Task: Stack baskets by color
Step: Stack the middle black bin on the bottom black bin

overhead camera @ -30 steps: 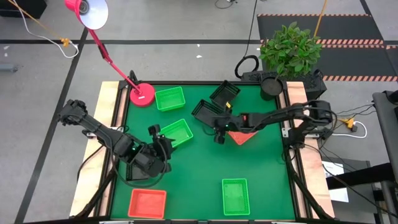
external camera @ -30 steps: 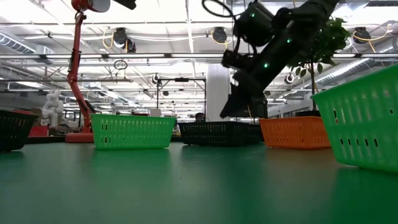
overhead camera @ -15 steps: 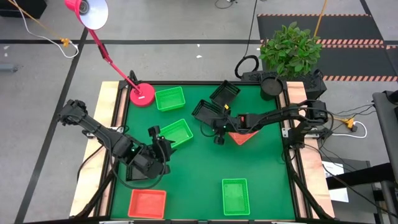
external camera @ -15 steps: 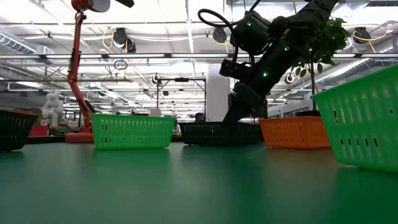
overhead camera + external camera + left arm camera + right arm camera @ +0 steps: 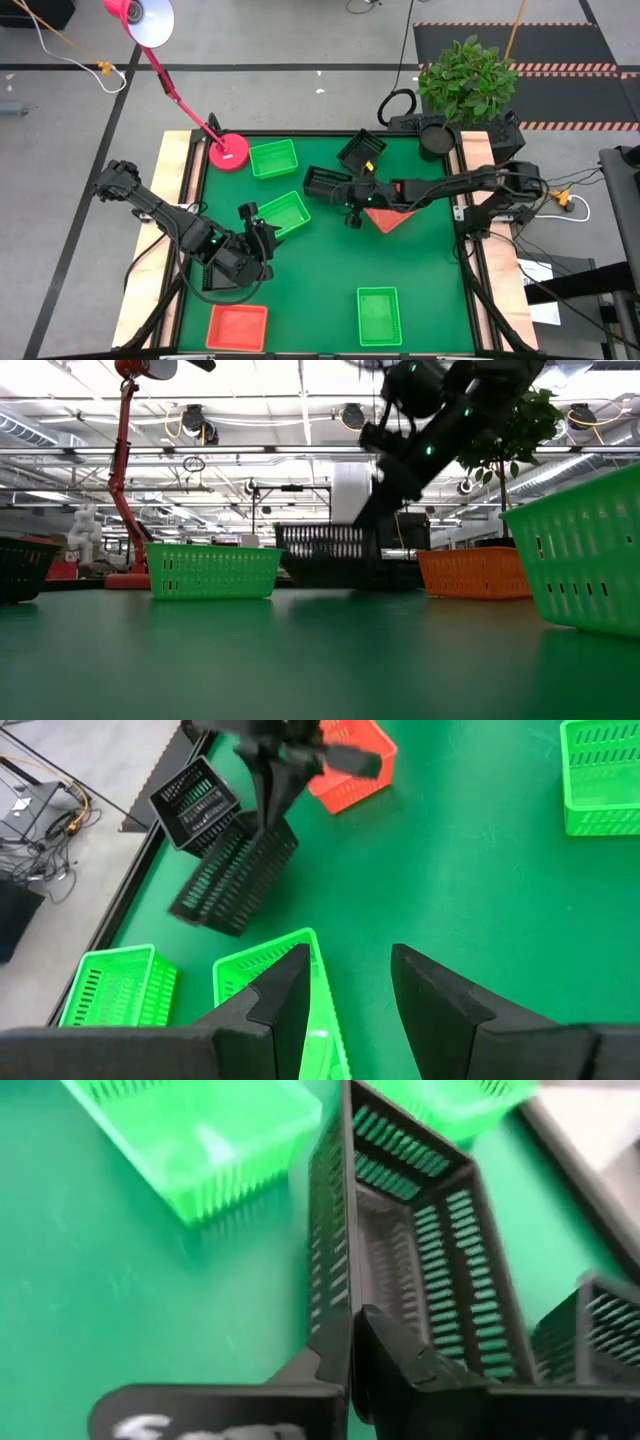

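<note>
My right gripper (image 5: 351, 192) is shut on a black basket (image 5: 325, 184) at the middle of the table's far half; the basket is tipped up. A second black basket (image 5: 361, 150) sits behind it, and a red-orange basket (image 5: 388, 220) lies under my right arm. My left gripper (image 5: 348, 985) stands open well above the near corner of a green basket (image 5: 284, 212). More green baskets (image 5: 273, 158) (image 5: 377, 315) and a red-orange one (image 5: 237, 325) rest flat on the green table. My right gripper pinches one long wall of the black basket at its rim (image 5: 338, 1305), one finger inside and one outside. The fingers slant down from the table's right. The held side is raised, so the basket is tipped (image 5: 325, 555), its lower edge near or on the table. My left gripper has one finger (image 5: 285, 990) over the inside of the green basket's corner; it does not touch the wall.
A pink lamp base (image 5: 229, 152) stands at the far left corner, its arm leaning out past the table. A potted plant (image 5: 466, 75) sits beyond the far right corner. The low view shows another black basket (image 5: 20, 568) at its left edge.
My right gripper came down from above the black basket until its fingers stood on either side of one wall, shut on that wall, then rose. The basket's held side has lifted, tipping it from flat to steeply tilted, and it has shifted a little toward the table's left.
</note>
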